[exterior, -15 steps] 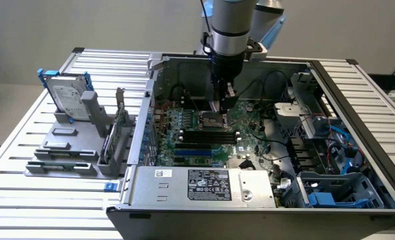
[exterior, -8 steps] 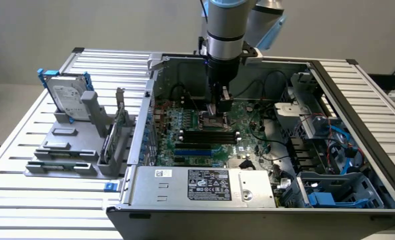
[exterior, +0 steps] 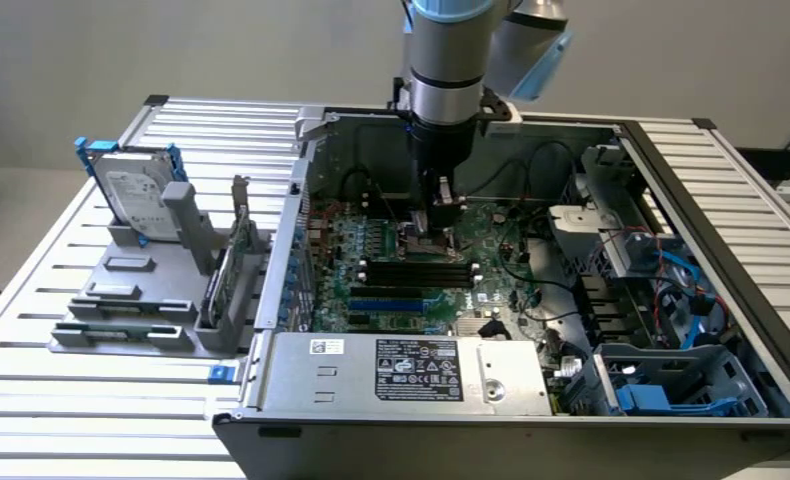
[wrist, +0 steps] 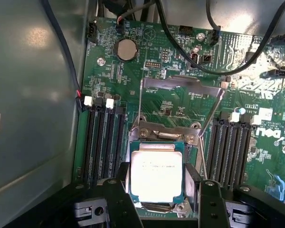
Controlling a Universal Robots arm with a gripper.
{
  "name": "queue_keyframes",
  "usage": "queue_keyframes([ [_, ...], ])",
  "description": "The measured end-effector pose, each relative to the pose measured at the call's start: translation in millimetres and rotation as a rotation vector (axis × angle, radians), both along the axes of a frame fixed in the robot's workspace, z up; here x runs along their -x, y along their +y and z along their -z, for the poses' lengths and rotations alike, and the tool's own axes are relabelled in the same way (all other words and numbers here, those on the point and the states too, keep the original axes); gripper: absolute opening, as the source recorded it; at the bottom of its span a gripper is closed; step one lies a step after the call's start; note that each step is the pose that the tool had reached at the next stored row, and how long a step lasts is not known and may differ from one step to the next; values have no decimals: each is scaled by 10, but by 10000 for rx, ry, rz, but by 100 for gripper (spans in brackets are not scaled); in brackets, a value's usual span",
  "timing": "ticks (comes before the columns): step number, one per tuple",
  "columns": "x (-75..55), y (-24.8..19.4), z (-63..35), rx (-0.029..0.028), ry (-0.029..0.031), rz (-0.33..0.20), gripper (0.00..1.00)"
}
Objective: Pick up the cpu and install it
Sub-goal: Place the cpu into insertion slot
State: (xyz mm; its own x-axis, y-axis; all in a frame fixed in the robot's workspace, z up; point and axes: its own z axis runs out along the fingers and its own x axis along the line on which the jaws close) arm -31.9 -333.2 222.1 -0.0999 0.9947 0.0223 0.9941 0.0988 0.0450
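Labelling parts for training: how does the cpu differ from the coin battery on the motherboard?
The cpu is square, the coin battery round. The cpu looks larger than the coin battery. The gripper holds the cpu at the socket; the coin battery sits apart, ungripped. Both have silvery tops.

- Arm (exterior: 445, 60): silver-grey cylinder, light-blue cap (exterior: 545, 55) at two o'clock, black wrist section (exterior: 438, 150) at six o'clock.
- Gripper (wrist: 161, 204): matt black, blocky fingers (wrist: 119, 202), round bolt heads (wrist: 99, 210) at three and nine o'clock.
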Motion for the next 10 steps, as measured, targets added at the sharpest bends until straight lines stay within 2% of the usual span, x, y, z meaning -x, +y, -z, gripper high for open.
queue_keyframes([
  [7,28,-3,27,1,13,417,55],
  [10,32,-40,36,-2,26,530,55],
])
